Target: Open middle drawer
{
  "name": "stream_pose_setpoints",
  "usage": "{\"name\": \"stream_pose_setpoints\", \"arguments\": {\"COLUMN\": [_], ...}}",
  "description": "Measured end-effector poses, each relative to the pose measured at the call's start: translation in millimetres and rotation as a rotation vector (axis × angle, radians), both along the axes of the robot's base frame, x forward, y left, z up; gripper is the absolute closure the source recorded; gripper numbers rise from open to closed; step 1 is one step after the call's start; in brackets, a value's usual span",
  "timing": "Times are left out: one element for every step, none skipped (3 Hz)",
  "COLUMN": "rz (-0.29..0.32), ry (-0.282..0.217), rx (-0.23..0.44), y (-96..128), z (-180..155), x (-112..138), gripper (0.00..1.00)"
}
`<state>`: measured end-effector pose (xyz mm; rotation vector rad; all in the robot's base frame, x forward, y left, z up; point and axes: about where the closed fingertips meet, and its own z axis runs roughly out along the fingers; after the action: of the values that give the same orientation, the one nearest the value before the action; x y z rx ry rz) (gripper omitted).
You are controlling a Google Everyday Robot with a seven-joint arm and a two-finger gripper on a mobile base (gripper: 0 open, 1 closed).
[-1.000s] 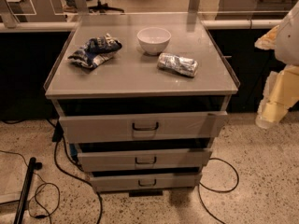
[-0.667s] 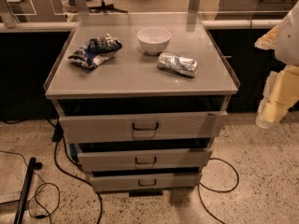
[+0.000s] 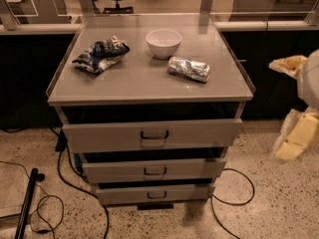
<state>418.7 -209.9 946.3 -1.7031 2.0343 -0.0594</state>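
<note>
A grey cabinet stands in the middle of the camera view with three drawers, all shut. The middle drawer has a low grey front with a small dark loop handle at its centre. The taller top drawer is above it and the narrow bottom drawer below it. My gripper shows as pale yellow-white parts at the right edge, well to the right of the cabinet at about drawer height, touching nothing.
On the cabinet top lie a dark blue chip bag, a white bowl and a silver foil packet. Black cables trail on the speckled floor on both sides. A dark pole lies at lower left.
None of the drawers has moved. The arm at the right edge has shifted slightly within the view.
</note>
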Motion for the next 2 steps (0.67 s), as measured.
{"name": "stream_pose_setpoints", "arguments": {"rz": [0.052, 0.125], "ry": [-0.089, -0.120], "rx": [0.139, 0.283], "y": [5, 19], "z": [-23, -43], "x": [8, 22], "gripper": [0.00, 0.00]}}
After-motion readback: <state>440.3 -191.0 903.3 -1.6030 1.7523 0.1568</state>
